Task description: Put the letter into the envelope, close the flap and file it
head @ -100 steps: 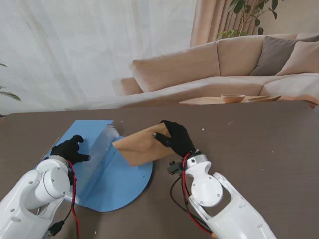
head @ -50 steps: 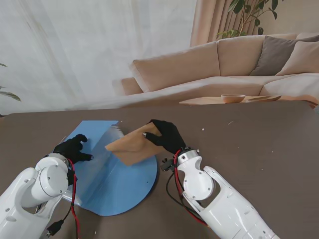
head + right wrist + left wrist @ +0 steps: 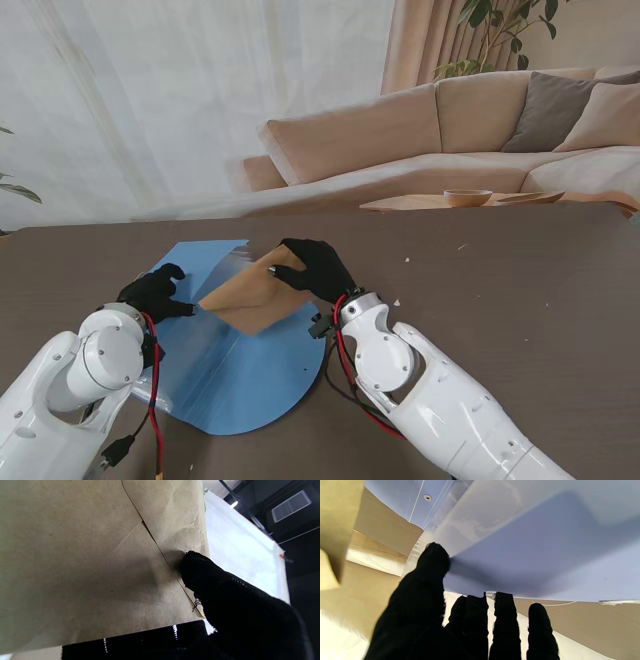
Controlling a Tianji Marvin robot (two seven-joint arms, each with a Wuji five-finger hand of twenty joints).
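Observation:
A brown paper envelope [image 3: 252, 294] hangs tilted above the blue file folder [image 3: 245, 375], pinched at its right end by my right hand [image 3: 313, 270]. The right wrist view shows the envelope [image 3: 82, 562] with its flap seam, thumb pressed on it. My left hand [image 3: 157, 293] sits at the folder's left side, holding up the clear front sheet [image 3: 195, 330]; its thumb [image 3: 433, 562] and fingers are part open at the blue sheet's edge [image 3: 532, 562]. The envelope's left corner nearly reaches my left hand. No letter is visible.
The folder lies on a dark brown table [image 3: 520, 290]. A beige sofa [image 3: 440, 130] and a low table with a wooden bowl [image 3: 467, 197] stand beyond the far edge. White curtains fill the back left.
My right hand has carried the envelope leftward, over the folder toward my left hand. The left hand has shifted slightly forward, still holding up the folder's sheet.

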